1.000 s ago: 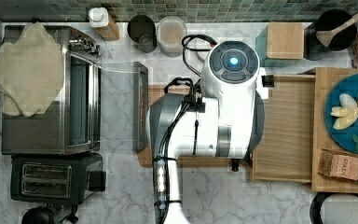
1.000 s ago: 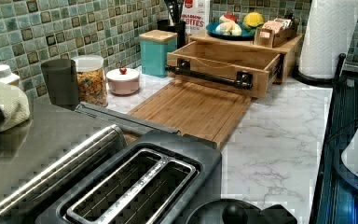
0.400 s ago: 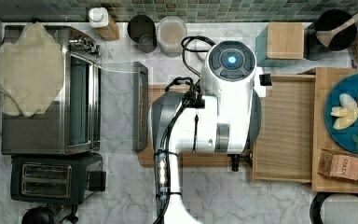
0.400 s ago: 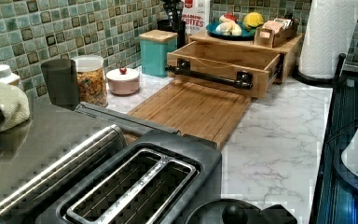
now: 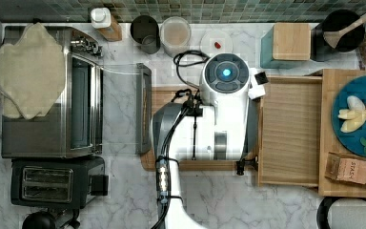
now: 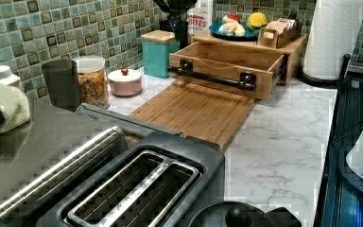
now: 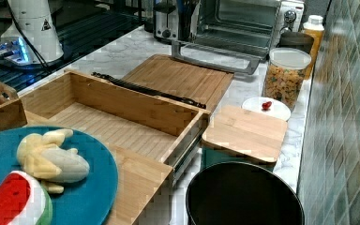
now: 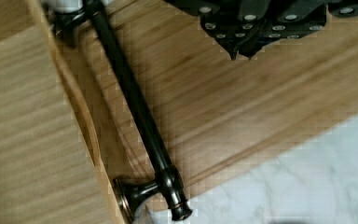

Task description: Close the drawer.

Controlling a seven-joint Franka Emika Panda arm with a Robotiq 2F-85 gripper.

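You still have the whole job to do. The drawer [image 5: 290,131] is pulled far out of its low wooden stand [image 6: 290,47]. You can see it at the right of the middle in the top view, and in the upper middle of the left view. Its inside looks bare. Its dark bar handle [image 8: 135,109] faces the cutting board [image 6: 194,109].

In the wrist view, the claw [image 8: 240,49] hangs over the cutting board, near the handle but not touching it. Its 2 tips look pressed together, and it holds nothing.

I think you need to push the drawer front toward the stand until it sits flat.
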